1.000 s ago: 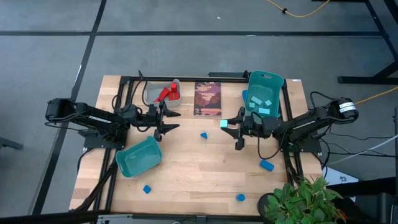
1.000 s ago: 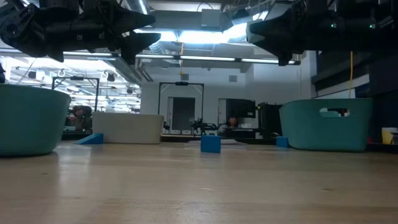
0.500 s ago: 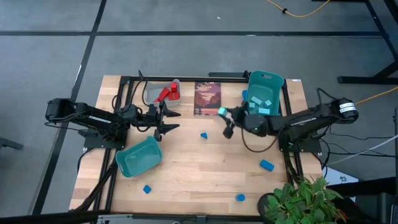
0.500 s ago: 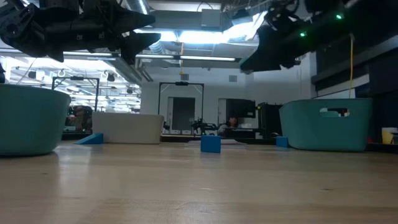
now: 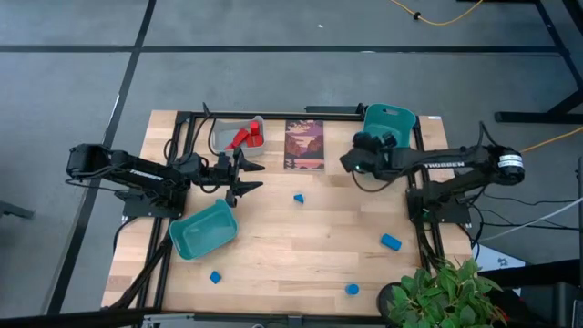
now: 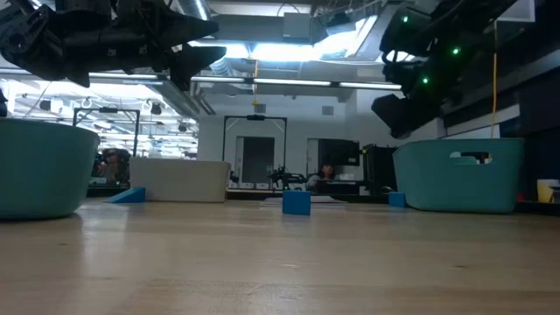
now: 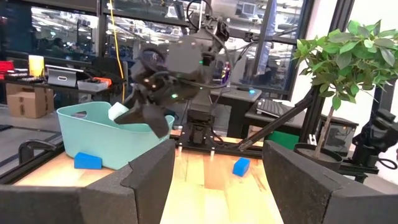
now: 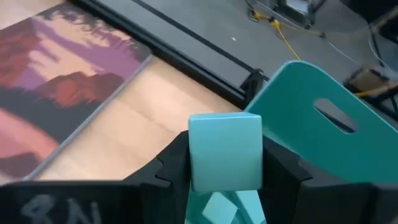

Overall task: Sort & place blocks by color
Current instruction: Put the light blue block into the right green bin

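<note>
right arm: right end effector (image 8: pixel 225 186) clamped on a light cyan cube (image 8: pixel 225 151), poised over the teal bin (image 5: pixel 397 117) at the table's 1 o'clock, likely so the cube drops in with its own colour.
left arm: left end effector (image 5: pixel 247 176) waits at 10 o'clock, fingers spread wide and empty, beside the grey bin (image 5: pixel 221 135).
blocks: red ones (image 5: pixel 245 136) sit in the grey bin; dark blue strays lie near centre (image 5: pixel 298 197), at 4 o'clock (image 5: pixel 391 241) and along the near edge (image 5: pixel 352 289).
spare bin: a second teal bin (image 5: pixel 204 229) rests at 8 o'clock, probably meant for the blue.
surfaces: pale wood-grain table (image 5: pixel 310 246); smooth, glossy plastic bins with a handle slot; crisp-edged cube; flat printed picture card (image 5: pixel 304 143) at 12 o'clock.
</note>
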### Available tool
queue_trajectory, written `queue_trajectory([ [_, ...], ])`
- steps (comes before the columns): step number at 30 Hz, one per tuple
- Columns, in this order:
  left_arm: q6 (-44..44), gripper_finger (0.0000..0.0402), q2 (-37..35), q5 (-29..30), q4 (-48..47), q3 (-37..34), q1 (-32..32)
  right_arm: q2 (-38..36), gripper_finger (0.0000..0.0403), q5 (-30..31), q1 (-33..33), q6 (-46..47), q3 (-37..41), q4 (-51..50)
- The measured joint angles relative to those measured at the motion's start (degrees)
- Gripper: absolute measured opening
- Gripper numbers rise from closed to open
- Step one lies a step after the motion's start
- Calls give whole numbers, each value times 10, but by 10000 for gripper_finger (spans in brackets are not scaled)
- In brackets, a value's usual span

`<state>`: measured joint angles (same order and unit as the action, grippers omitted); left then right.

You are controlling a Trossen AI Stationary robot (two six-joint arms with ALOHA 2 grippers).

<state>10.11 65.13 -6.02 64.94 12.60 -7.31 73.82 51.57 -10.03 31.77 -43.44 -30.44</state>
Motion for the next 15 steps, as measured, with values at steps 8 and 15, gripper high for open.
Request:
queue_trajectory([
  [8,0,236,0,0,0,0,0,-9,139,47,-55,57,0,-13],
  [15,-2,236,0,0,0,0,0,-9,139,58,-105,185,0,-80],
])
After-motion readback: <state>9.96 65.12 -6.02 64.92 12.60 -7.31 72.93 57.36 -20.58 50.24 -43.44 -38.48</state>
